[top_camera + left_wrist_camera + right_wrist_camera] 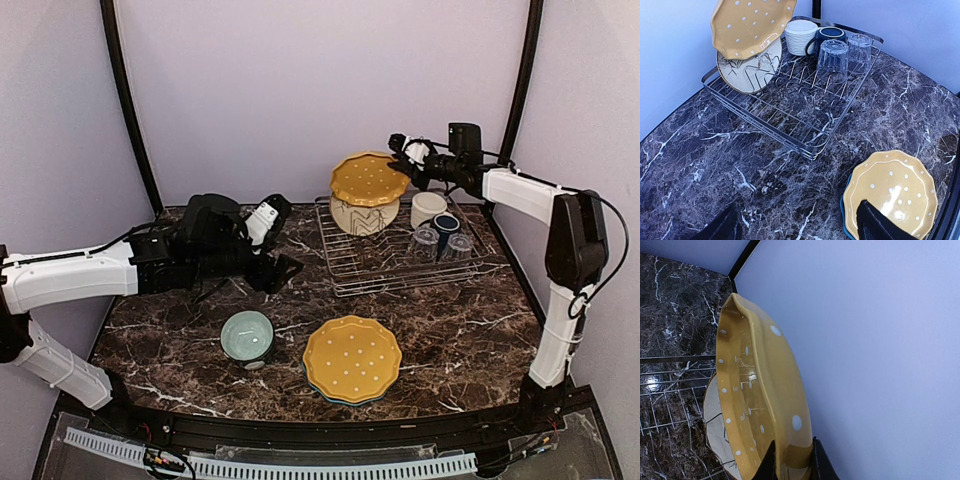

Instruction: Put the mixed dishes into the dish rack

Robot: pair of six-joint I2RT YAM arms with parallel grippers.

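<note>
left end effector (797, 215) released, left of dish rack (400, 285) | yellow dotted plate (368, 178) tilted edge-down over rack's left-rear corner, just above standing cream bird plate (362, 215) | right end effector (792, 460) clenched on plate's rim; way in looks straight down

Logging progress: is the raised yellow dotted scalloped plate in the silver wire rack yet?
Out: right gripper holds the yellow dotted plate tilted above the silver wire rack.
</note>
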